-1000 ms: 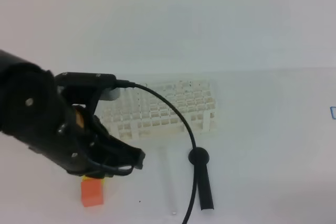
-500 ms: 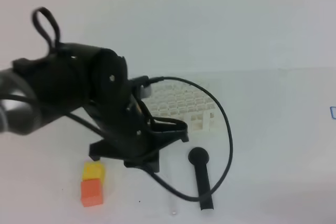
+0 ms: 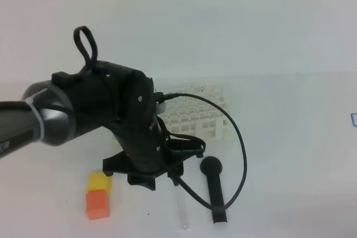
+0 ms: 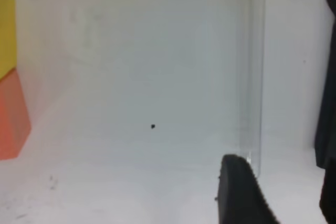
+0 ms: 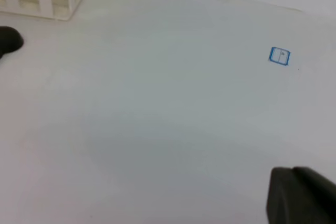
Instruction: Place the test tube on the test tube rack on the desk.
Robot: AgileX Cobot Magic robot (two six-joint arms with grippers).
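Progress: nothing placed yet; I see the test tube [image 3: 182, 207] lying flat on the counter [image 3: 290, 154], in front of the test tube rack [image 3: 195, 116].
Left fingers [image 3: 167, 174]: apart, I think; one tip [image 4: 239, 192] just beside the tube's end.
Right fingers: together, away from the tube.

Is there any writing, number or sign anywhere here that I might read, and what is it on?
Small blue square sticker on the desk: its mark is too blurred to read.
White marking on the left arm's grey sleeve: cut off, unreadable.
No other text shows.
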